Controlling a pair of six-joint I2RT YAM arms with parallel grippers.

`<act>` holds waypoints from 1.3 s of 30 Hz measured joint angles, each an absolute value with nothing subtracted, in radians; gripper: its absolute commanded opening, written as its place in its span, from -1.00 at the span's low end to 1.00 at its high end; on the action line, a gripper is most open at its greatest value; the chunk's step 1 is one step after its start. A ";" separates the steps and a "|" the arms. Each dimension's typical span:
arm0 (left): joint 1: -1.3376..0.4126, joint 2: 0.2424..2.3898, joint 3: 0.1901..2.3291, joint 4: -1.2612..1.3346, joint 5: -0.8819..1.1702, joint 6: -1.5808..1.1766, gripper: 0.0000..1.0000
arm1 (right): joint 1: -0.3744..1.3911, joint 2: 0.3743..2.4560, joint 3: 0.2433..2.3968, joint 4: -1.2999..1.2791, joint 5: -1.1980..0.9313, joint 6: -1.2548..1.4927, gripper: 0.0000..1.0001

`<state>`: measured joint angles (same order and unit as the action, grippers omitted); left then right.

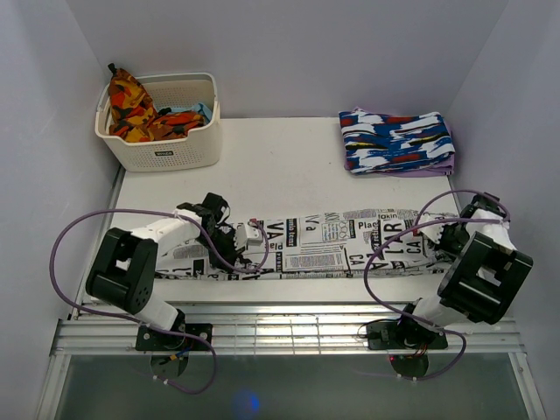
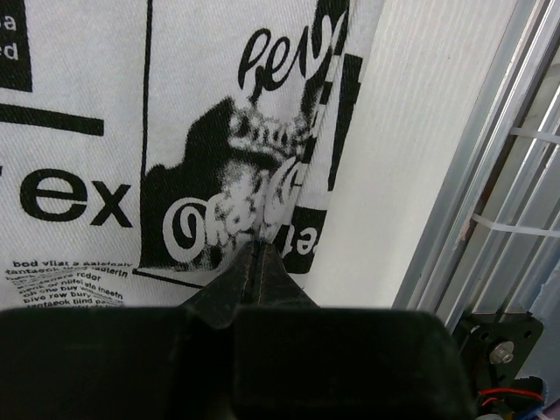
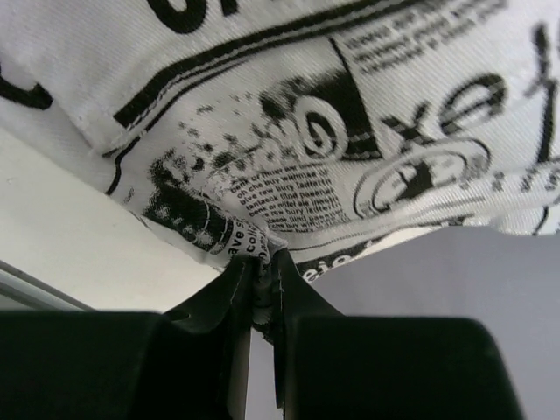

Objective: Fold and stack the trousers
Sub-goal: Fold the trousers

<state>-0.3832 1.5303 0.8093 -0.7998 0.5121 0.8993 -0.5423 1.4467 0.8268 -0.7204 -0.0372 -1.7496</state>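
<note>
White table [image 1: 289, 157], plain pale walls on 3 sides.

Top cam: the trousers [image 1: 332, 245] lie as one long strip along the near edge, at the table's 6 o'clock, running 9 to 3. At the strip's 9 o'clock end sits the left gripper [image 1: 229, 236], and at the 3 o'clock end the right gripper [image 1: 451, 238]; the grip can't be read from up here. At 10 o'clock is a basket [image 1: 162, 149] w/ an orange patterned cloth [image 1: 131, 109] poking over its rim. A folded blue-white-red garment [image 1: 398, 140] lies on a purple one at 2 o'clock. Count: 2 arms, 1 trousers, 1 basket, 2 folded garments. Metal rails [image 1: 289, 328] run below the table edge.

Left wrist cam gives the close-up: the left gripper [image 2: 255, 262] has its fingers pressed together, pinching the trousers [image 2: 175, 131] at a seamed edge. Bare table [image 2: 394, 175] is at 3 o'clock, w/ the rails [image 2: 490, 175] beyond.

Right wrist cam: the right gripper [image 3: 262, 262] is clamped narrow on a bunched fold of the trousers [image 3: 350, 131]. The table [image 3: 79, 236] is at 8 o'clock, and grey wall [image 3: 420, 271] shows under the cloth at 4 o'clock.
</note>
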 measured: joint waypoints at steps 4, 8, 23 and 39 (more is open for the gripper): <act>-0.369 1.537 0.814 -0.791 0.532 0.894 -1.00 | -0.548 1.463 0.959 -0.813 -0.074 -1.736 -0.84; -0.349 1.542 0.814 -0.763 0.555 0.899 -1.00 | -0.567 1.414 1.021 -0.866 -0.117 -1.777 -0.85; -0.318 1.557 0.815 -0.752 0.591 0.895 -1.00 | -0.607 1.408 0.736 -0.680 0.031 -1.900 -0.84; -0.131 1.467 0.988 -0.796 0.549 0.739 0.86 | -0.509 1.596 0.988 -0.671 0.123 -1.705 0.75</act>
<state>-0.1307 1.4673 0.9882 -0.7956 0.5488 0.7395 -0.5091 1.5959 0.9882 -0.6708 0.1234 -1.7046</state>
